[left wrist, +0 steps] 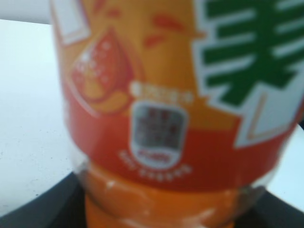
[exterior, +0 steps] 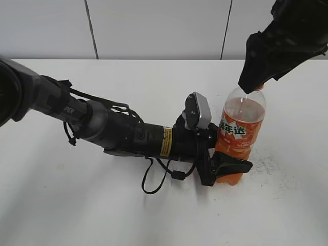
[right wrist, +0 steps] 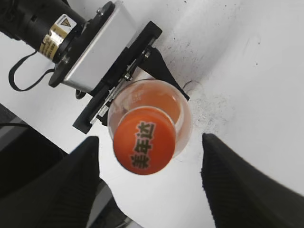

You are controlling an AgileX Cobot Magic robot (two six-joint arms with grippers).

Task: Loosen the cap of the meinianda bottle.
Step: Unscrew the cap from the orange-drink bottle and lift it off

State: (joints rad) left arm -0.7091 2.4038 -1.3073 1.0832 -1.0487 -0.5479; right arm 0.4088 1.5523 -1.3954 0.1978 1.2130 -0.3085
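**Cap step: bottle braced, top pincer spread and off the cap**

Bottle (exterior: 240,134) stands upright on the white tabletop (exterior: 77,205), right of centre in the exterior view. Orange liquid fills it up to the shoulder.

Left pincer (exterior: 225,166) lies low and level, clamped on the bottle's lower body, just under the label; one dark finger (exterior: 233,165) wraps the front. Left wrist view confirms: the label fills the frame, blurred, with dark pincer parts at the bottom edge. So the brace is in place.

Right pincer (right wrist: 147,178) hangs over the bottle top. In the right wrist view its two fingers (right wrist: 237,185) stand well apart, one on each side of the cap (right wrist: 144,147), with bare tabletop showing between each finger and the cap. No contact visible.

Cap sits on the neck, looks level. Whether it is already loosened cannot be told from these views.

Judgement: bracing done; twisting either unfinished or between turns. Left to do: close on the cap, turn.
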